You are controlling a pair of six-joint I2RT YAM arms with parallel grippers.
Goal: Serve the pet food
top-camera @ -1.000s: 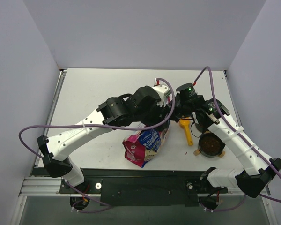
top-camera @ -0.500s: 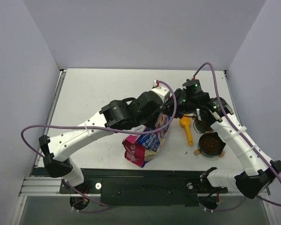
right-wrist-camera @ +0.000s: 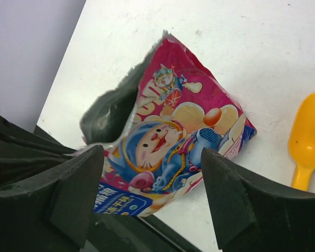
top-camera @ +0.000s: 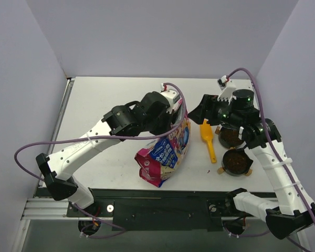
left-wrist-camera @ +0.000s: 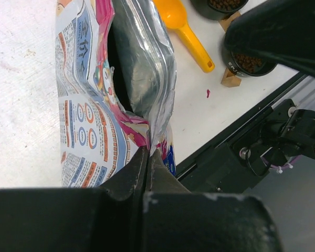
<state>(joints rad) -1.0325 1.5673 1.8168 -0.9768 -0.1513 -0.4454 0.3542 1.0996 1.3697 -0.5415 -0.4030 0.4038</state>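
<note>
The left fingers (left-wrist-camera: 136, 170), wide apart a second ago, now pinch the torn rim of the bag (top-camera: 165, 152). The right fingers (right-wrist-camera: 76, 194) have let go, spread, and drawn back to the right, clear of the bag. The bag's top now stands higher.

The whole worktop (top-camera: 105, 100) is viewed from high above its near edge, whereas the printed bag (top-camera: 165, 152) and yellow scoop (top-camera: 207, 137), shared by all three views, are framed closely by both wrist cameras from opposite sides.
</note>
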